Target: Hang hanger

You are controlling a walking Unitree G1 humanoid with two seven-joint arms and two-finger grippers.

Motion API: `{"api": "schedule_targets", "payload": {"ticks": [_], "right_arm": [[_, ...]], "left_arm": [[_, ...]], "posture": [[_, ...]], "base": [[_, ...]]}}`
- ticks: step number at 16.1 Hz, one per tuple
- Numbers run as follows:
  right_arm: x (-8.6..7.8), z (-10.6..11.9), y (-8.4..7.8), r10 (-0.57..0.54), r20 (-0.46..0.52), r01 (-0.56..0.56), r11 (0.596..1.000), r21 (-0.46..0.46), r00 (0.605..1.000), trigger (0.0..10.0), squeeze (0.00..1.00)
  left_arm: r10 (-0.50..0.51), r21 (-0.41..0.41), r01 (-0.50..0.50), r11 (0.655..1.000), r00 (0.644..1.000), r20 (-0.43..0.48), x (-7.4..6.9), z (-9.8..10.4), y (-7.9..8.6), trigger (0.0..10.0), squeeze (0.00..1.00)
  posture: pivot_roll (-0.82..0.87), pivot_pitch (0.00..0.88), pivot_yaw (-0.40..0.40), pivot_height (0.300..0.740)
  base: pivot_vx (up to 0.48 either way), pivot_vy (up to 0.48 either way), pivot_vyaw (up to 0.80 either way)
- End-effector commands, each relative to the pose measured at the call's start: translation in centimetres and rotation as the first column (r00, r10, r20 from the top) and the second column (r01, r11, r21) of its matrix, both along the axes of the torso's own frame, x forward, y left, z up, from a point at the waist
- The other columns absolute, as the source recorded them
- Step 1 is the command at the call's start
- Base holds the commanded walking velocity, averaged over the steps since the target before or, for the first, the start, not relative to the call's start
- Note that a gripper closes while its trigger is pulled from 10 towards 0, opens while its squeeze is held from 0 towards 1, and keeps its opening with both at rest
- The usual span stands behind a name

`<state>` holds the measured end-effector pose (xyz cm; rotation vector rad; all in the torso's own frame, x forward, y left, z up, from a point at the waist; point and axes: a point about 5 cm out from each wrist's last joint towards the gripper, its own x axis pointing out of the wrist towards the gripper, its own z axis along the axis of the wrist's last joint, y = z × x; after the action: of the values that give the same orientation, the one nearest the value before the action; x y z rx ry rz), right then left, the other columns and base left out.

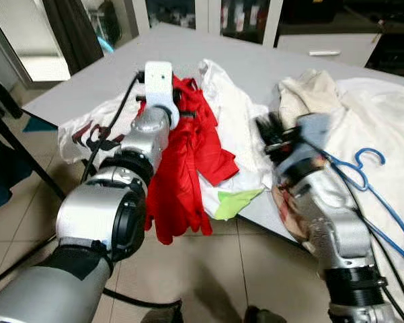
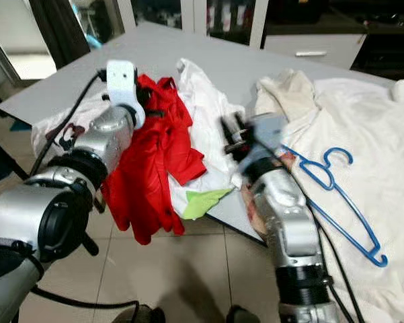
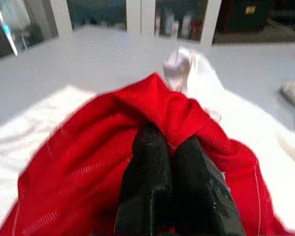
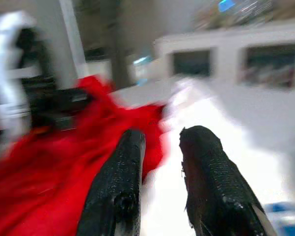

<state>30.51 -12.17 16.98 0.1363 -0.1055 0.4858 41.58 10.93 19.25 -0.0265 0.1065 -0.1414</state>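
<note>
Left gripper clenched on the red fabric garment; right gripper, fingers parted and empty, should next reach the blue wire hanger lying on the white cloth.

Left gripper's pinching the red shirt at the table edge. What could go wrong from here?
The red shirt already droops off the table edge; pulling with the left gripper may drag it, and the green cloth, to the floor. The blue hanger lies apart on the white clothes, and the open right gripper is blurred, probably moving.
</note>
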Motion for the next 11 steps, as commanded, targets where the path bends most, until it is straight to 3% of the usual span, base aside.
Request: {"api": "schedule_targets", "payload": {"ticks": [1, 3, 7, 8, 11], "right_arm": [[-0.6, -0.3, 1.5, 0.117, -0.042, -0.117, 0.993, 0.022, 0.992, 10.0, 0.00], [-1.2, -1.4, 4.1, 0.264, -0.101, -0.270, 0.962, -0.051, 0.959, 10.0, 0.00], [-0.7, -0.8, 5.8, 0.355, -0.137, -0.360, 0.933, -0.011, 0.925, 10.0, 0.00], [-0.4, -1.0, 6.6, 0.385, -0.163, -0.397, 0.917, -0.048, 0.908, 10.0, 0.00], [1.2, -1.4, 6.8, 0.305, -0.212, -0.325, 0.944, -0.064, 0.928, 10.0, 0.00]], "left_arm": [[-0.002, 0.013, 0.003, 1.000, 1.000, -0.027, -0.1, -0.6, 0.1, 10.0, 0.00], [-0.015, 0.001, 0.015, 1.000, 1.000, -0.022, -0.1, -0.6, -0.1, 10.0, 0.00], [-0.022, 0.004, 0.022, 1.000, 1.000, -0.018, -0.2, -0.6, -0.1, 10.0, 0.00], [-0.026, 0.001, 0.026, 1.000, 1.000, -0.017, -0.2, -0.7, -0.1, 10.0, 0.00], [-0.042, -0.005, 0.042, 0.999, 0.999, -0.010, -0.2, -0.5, -0.5, 10.0, 0.00]], "posture": [[-0.02, 0.000, 0.063, 0.740], [-0.01, 0.000, 0.061, 0.740], [-0.01, 0.000, 0.058, 0.740], [-0.01, 0.000, 0.060, 0.740], [-0.01, 0.000, 0.056, 0.740]], "base": [[0.000, 0.000, 0.00], [0.000, 0.000, 0.00], [0.000, 0.000, 0.00], [0.000, 0.000, 0.00], [0.000, 0.000, 0.00]]}}
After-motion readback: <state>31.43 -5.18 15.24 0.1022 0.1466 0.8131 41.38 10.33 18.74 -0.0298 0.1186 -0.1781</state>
